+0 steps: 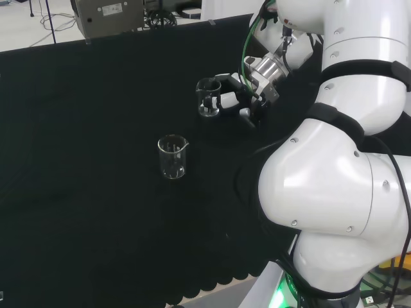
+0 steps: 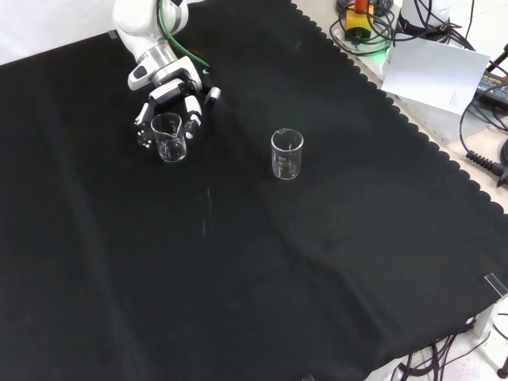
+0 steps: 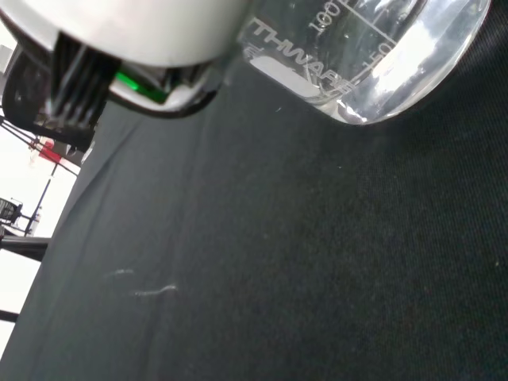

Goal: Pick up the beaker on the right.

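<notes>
Hand (image 1: 247, 96) sat at right-hand beaker (image 1: 208, 97) in head view, fingers curled partway round it, seemingly not fully closed. Beaker upright on worktop (image 1: 96, 192), placed for side grasp. Second beaker (image 1: 173, 156) well apart.

Hand (image 2: 171, 99) low, fingers (image 2: 193, 125) seemingly curled

The beaker (image 1: 208, 97) (image 2: 169, 137) (image 3: 373, 59) was clear glass with printed graduations and a pour spout, apparently empty. It stood upright directly against the hand (image 1: 247, 96) (image 2: 171, 99), with the fingers curled around its sides.
</notes>
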Controlling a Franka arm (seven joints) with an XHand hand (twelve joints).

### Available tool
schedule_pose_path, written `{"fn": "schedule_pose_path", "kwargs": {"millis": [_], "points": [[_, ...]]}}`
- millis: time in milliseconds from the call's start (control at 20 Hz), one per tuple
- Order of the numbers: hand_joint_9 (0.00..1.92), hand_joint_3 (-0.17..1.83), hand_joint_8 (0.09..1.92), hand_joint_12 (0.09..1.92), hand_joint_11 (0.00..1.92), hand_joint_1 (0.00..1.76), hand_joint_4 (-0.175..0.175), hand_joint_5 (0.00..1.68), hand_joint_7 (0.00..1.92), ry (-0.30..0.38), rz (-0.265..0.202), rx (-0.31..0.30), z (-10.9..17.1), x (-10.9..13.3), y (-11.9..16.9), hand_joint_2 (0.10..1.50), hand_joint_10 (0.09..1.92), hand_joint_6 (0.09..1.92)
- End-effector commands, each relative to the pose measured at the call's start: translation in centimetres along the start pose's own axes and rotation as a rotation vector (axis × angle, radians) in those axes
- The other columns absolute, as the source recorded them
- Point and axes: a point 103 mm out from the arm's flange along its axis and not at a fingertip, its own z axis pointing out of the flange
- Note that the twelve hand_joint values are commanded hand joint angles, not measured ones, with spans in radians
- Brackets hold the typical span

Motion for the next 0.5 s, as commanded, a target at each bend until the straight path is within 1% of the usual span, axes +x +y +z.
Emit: {"fn": "schedule_pose_path", "kwargs": {"millis": [50, 300, 500], "points": [[0.64, 0.72, 0.63, 1.33, 0.28, 1.05, 0.018, 0.7, 0.49, -0.042, -0.033, 0.02, 0.2, 0.8, -0.2, 0.5, 0.53, 0.88], [0.62, 0.73, 0.63, 1.33, 0.26, 1.05, 0.016, 0.66, 0.47, -0.068, -0.041, 0.035, 1.5, 2.0, -0.2, 0.49, 0.53, 0.88], [0.61, 0.74, 0.64, 1.34, 0.26, 1.04, 0.014, 0.64, 0.46, -0.091, -0.03, 0.046, 2.4, 2.7, -0.3, 0.48, 0.54, 0.9]]}}
